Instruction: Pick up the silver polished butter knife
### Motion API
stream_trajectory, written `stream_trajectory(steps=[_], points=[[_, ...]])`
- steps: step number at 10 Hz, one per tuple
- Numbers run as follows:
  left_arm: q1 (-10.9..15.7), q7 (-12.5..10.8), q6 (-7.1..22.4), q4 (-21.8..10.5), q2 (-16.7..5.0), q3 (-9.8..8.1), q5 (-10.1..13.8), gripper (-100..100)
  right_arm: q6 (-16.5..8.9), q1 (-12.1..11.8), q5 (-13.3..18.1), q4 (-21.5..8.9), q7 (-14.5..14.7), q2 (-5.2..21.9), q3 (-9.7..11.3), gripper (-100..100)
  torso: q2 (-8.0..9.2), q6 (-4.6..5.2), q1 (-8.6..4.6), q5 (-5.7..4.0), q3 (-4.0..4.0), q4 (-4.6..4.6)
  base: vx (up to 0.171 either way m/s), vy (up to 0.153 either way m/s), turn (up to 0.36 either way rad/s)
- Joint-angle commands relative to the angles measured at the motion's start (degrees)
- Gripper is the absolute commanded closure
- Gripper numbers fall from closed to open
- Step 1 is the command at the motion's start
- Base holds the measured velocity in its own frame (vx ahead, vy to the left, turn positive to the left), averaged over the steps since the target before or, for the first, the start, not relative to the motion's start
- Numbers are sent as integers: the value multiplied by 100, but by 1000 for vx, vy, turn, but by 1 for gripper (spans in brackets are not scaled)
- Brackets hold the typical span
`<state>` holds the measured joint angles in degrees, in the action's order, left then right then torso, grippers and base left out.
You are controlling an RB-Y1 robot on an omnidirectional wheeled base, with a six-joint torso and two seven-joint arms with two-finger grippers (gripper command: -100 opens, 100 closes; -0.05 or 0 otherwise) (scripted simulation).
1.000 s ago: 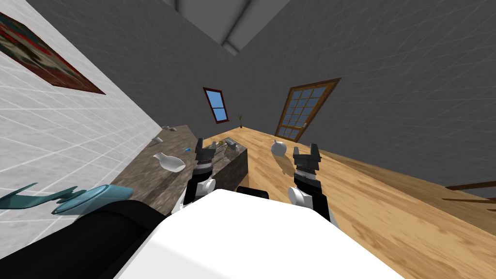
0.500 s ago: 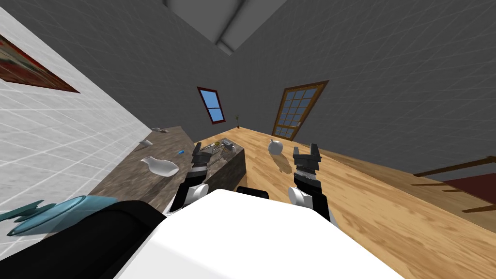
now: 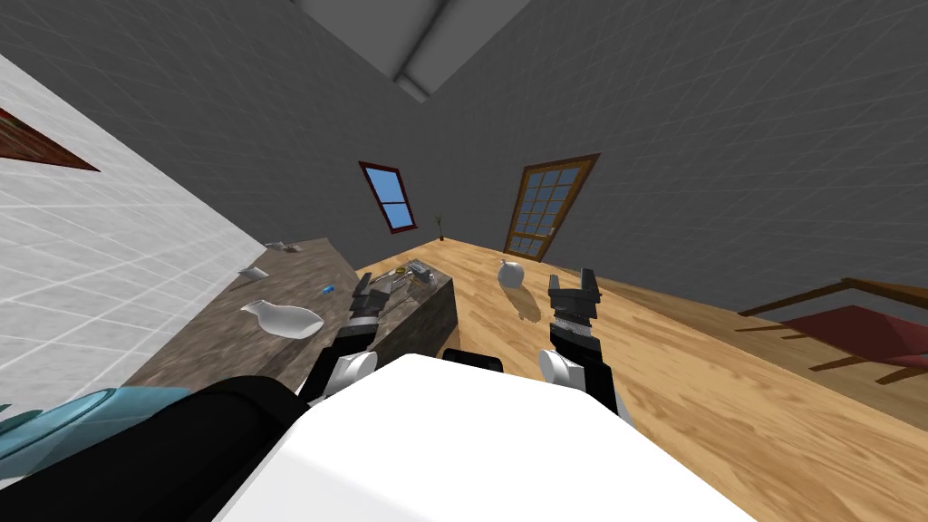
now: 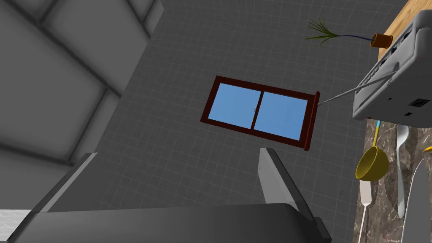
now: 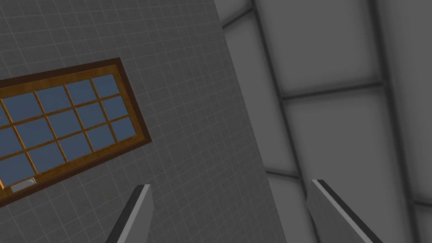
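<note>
Above the front edge of the dark brown marbled stone surface (image 3: 263, 362), close to its far end, the left gripper (image 3: 367, 292) hangs with its two thin grey fingers (image 4: 276, 181) standing wide apart and nothing between them. Off to the side of one finger, a white-handled tool (image 4: 363, 196) with a thin wire stem lies on the surface. Just past it sits a small yellow round cup (image 4: 372, 165) on a blue handle.

Beside the cup lies the slim silver-grey butter knife (image 4: 400, 181), flat on the stone. It has a rounded handle end and a finely toothed edge, and it is clear of both fingers. Just beside it, a broader pale grey blade (image 4: 418, 198) is cut off by the picture's edge.

Beyond these, a light grey box-shaped appliance (image 4: 392, 80) sits at the surface's end with a thin grey rod (image 4: 350, 92) jutting from it. A small orange pot holding a spiky green plant (image 4: 382, 40) stands farther off.

Back along the surface, a white bottle-shaped vessel (image 3: 283, 319) lies on its side. A small blue item (image 3: 328, 289) lies near it, and two small white items (image 3: 254, 272) lie nearer the wall.

The right gripper (image 3: 573, 292) is held over the light wooden floor (image 3: 725, 390), fingers apart and empty. A round white pot (image 3: 511, 274) stands on the floor just ahead of it.
</note>
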<state>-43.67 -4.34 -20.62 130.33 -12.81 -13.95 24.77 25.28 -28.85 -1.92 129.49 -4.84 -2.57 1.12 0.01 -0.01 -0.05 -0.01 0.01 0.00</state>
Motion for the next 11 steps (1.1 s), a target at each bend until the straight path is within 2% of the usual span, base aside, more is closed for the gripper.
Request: stream_trajectory(steps=[1, 2, 3, 4, 5, 6, 7, 8, 9, 10, 11], points=[[-267, -21, 240, -2, -98, -145, 286, -100, 0, 0, 0, 0, 0, 0, 0, 0, 0, 0, 0, 0, 0, 0, 7, -24, -152], [-267, -21, 240, -2, -98, -145, 357, -100, 0, 0, 0, 0, 0, 0, 0, 0, 0, 2, -1, 0, 0, 0, 5, -16, -79], [-471, -44, 457, -51, -200, -276, 576, -100, 0, 0, 0, 0, 0, 0, 0, 0, -1, 0, 0, 0, 0, 0, 7, -23, -146], [-471, -44, 457, -51, -200, -276, 665, -100, 0, 0, 0, 0, 0, 0, 0, 0, 0, 1, -1, 0, 0, 0, 7, -17, -76], [-685, -76, 616, -105, -307, -405, 863, -100, 0, 0, 0, 0, 0, 0, 0, 0, -1, 0, 0, 0, 0, 0, 14, -21, -170], [-685, -76, 677, -105, -307, -405, 985, -100, 0, 0, 0, 0, 0, 0, 0, 0, -3, 2, 1, 0, -2, -1, 11, -12, -80], [-906, -115, 852, -165, -421, -531, 1185, -100, 0, 0, 0, 0, 0, 0, 0, 0, -3, 0, 2, 0, -2, 0, 14, -22, -170], [-906, -115, 899, -165, -421, -531, 1317, -100, 0, 0, 0, 0, 0, 0, 0, 0, -4, 2, 0, 0, -3, -1, 11, -14, -94], [-1134, -163, 1088, -230, -542, -653, 1496, -100, 0, 0, 0, 0, 0, 0, 0, 0, -3, -1, 2, 0, -2, -1, 16, -17, -179], [-1134, -163, 1122, -230, -542, -653, 1660, -100, 0, 0, 0, 0, 0, 0, 0, 0, -4, 2, 1, 0, -2, -1, 14, -8, -89], [-1353, -220, 1344, -301, -669, -769, 1831, -100, 0, 0, 0, 0, 0, 0, 0, 0, -5, 0, 3, 1, -3, -1, 21, -12, -199]])
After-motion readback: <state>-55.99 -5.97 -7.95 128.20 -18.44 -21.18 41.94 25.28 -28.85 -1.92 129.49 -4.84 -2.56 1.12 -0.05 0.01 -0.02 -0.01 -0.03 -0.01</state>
